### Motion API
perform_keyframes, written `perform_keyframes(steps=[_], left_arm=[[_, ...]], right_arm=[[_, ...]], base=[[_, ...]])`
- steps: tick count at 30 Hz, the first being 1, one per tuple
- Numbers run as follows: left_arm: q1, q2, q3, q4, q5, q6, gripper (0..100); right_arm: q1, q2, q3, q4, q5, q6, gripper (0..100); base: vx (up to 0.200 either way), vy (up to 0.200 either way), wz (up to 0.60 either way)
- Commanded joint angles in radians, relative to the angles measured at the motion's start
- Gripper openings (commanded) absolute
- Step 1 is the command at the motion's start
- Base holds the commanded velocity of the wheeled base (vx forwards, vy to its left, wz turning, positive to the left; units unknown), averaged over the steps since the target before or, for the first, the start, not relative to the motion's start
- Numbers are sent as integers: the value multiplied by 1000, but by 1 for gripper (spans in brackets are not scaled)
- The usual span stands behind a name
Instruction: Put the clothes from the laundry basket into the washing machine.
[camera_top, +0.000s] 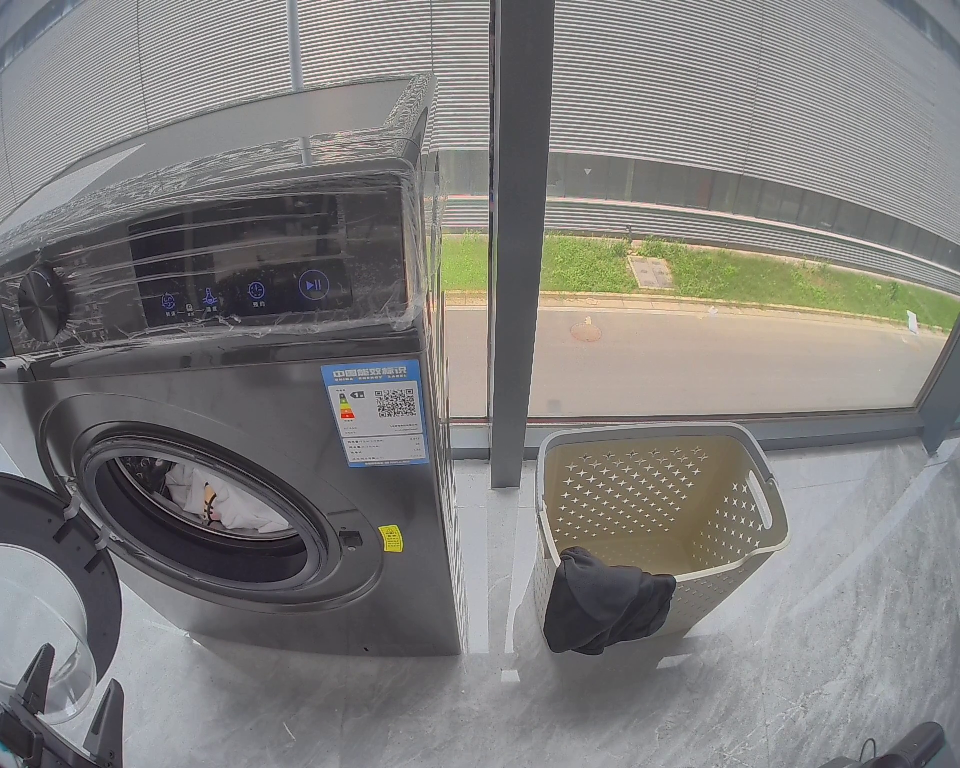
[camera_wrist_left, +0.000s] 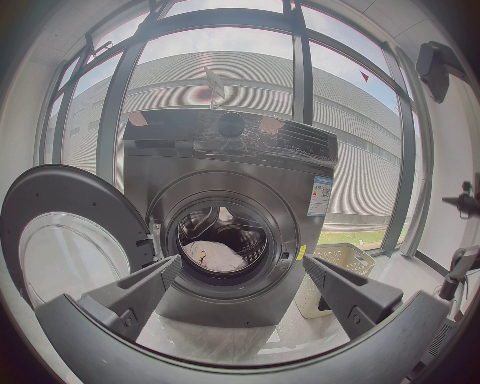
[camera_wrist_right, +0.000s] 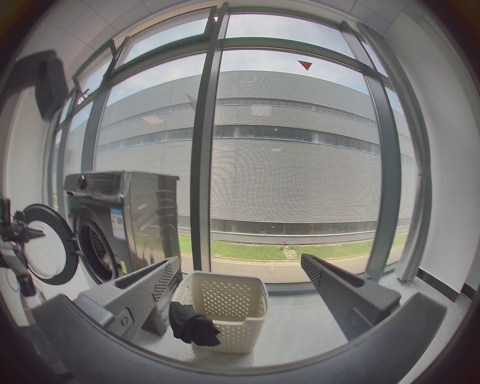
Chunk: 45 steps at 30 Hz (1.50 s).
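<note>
Grey marble floor (camera_top: 720, 690) runs up to a tall window wall, with a road and a strip of grass outside. On the robot's left stands the washing machine (camera_top: 250, 330), its top panel wrapped in clear film and its round door (camera_top: 50, 580) swung wide open on the left side. Inside the drum lies a white garment (camera_top: 225, 500), low in the opening, with a small coloured print on it.

Over to the right, just beside the machine and near the window post, sits the cream laundry basket (camera_top: 765, 490), its walls perforated. A black garment (camera_top: 605, 605) hangs over the near rim, draped down the outside of the wall.

The left end effector (camera_wrist_left: 241, 265) hovers low in front of the open drum, well apart from it, fingers spread wide and released. The right end effector (camera_wrist_right: 239, 265) faces the basket from a distance — also released, its fingers wide apart and clear of the black garment.
</note>
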Motion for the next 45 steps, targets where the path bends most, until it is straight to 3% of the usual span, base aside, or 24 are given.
perform_keyframes(steps=[1, 2, 3, 5, 6, 7, 9, 11, 12, 19, 26, 33, 40, 45], left_arm=[[0, -15, 1, 3, -2, 1, 100], [0, -15, 1, 4, -2, 1, 100], [0, -15, 1, 4, -2, 1, 100], [0, -15, 1, 6, -2, 1, 100], [0, -15, 1, 6, -2, 2, 100], [0, -15, -1, 7, -5, 1, 100], [0, -15, -2, 11, -11, 1, 100], [0, -15, -2, 11, -11, 1, 100], [0, -15, -4, 18, -12, 1, 100], [0, -15, -10, 35, -3, -1, 100], [0, -15, -10, 34, -3, -2, 100], [0, -15, -10, 34, -2, -4, 100], [0, -15, -10, 34, -2, -4, 100], [0, -15, -10, 34, 0, -5, 100]], right_arm=[[240, 564, -442, 1, 53, 34, 100], [292, 699, -494, -1, 61, 43, 100], [296, 708, -497, -1, 63, 43, 100], [342, 871, -527, -1, 155, 43, 100], [342, 877, -529, -1, 161, 43, 100], [342, 958, -532, -1, 227, 39, 100], [344, 1064, -521, -2, 311, 36, 100], [344, 1095, -515, -4, 331, 30, 100], [344, 1196, -495, -30, 362, 7, 100], [324, 1393, -425, -145, 366, -15, 100], [324, 1587, -302, -335, 359, -18, 100], [353, 1801, -346, -422, 357, -6, 100], [353, 1868, -330, -468, 365, 10, 100], [307, 1946, -339, -491, 357, 25, 100]], base=[[0, 0, 0], [0, 0, 0], [0, 0, 0], [0, 0, 0], [0, 0, 0], [0, 0, 0], [0, 0, 0], [0, 0, 0], [200, 0, 0], [200, 0, 0], [0, 0, 0], [0, 0, 0], [0, 0, 0], [0, 0, 0]])
